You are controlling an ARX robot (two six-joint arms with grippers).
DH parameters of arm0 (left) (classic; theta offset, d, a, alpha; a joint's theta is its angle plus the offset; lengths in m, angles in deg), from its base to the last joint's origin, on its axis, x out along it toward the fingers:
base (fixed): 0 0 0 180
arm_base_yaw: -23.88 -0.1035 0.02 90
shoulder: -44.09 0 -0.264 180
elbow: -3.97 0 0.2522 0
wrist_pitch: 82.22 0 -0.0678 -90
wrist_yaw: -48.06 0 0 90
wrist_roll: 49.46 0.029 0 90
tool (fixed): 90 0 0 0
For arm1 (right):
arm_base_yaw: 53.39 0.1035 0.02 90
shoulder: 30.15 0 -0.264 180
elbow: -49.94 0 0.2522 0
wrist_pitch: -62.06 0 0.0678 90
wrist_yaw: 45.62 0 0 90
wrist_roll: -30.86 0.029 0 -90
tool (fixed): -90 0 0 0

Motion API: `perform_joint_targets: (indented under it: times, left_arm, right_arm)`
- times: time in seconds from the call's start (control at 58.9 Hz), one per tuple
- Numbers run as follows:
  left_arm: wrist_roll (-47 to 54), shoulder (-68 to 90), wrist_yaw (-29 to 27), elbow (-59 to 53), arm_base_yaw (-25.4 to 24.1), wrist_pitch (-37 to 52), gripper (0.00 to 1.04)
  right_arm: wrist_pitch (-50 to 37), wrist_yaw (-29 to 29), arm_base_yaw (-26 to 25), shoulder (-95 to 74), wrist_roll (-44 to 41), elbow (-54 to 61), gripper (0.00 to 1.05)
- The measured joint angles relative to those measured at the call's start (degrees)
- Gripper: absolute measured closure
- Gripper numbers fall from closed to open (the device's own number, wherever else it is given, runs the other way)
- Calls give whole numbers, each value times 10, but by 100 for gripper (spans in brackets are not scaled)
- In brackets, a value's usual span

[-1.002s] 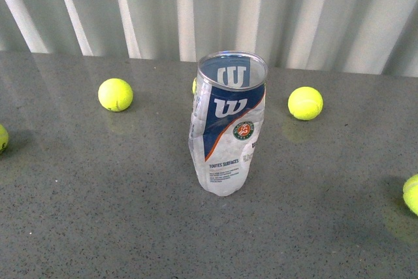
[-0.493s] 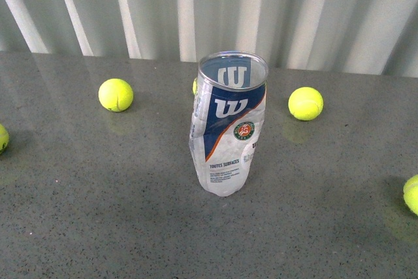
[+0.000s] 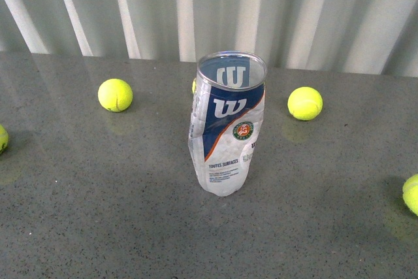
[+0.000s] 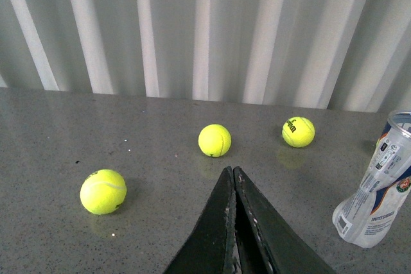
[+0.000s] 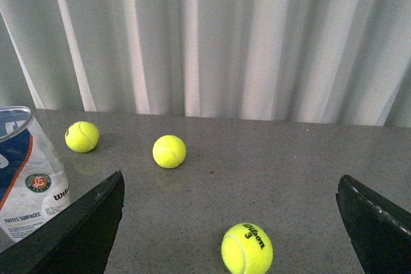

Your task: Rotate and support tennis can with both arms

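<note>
Nothing changed: tennis can (image 3: pixel 226 125) stands as before, untouched.
Left gripper (image 4: pixel 234 172): fingers pressed together.
Right gripper (image 5: pixel 231 190): spread wide.
You: bring both in.

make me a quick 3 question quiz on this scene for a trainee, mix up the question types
1. True or false: the tennis can stands upright on the grey table with its open end up.
2. Multiple choice: how do the two grippers stand? A) both open B) left gripper shut, right gripper open C) both shut on the can
3. Short answer: is either gripper touching the can?

Key:
1. True. The silver rim is at the top, and the body is crumpled.
2. B. The left fingers meet in the left wrist view; the right fingers sit far apart in the right wrist view.
3. No. Both are clear of it, and neither arm shows in the front view.
</note>
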Motion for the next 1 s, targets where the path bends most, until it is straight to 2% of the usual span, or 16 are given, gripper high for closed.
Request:
perform_joint_targets:
  times: [0.238,0.357,0.747,0.798,1.002]
  left_arm:
    - [1,-37,0,-12,0,-10,101]
    - [1,-121,0,-12,0,-106,101]
    - [1,-134,0,-12,0,-110,101]
    - [1,-134,0,-12,0,-110,95]
    - [1,-134,0,-12,0,-110,58]
  right_arm:
    - [0,0,0,0,0,0,7]
    - [0,0,0,0,0,0,7]
    - [0,0,0,0,0,0,7]
    - [0,0,0,0,0,0,7]
    - [0,0,0,0,0,0,7]
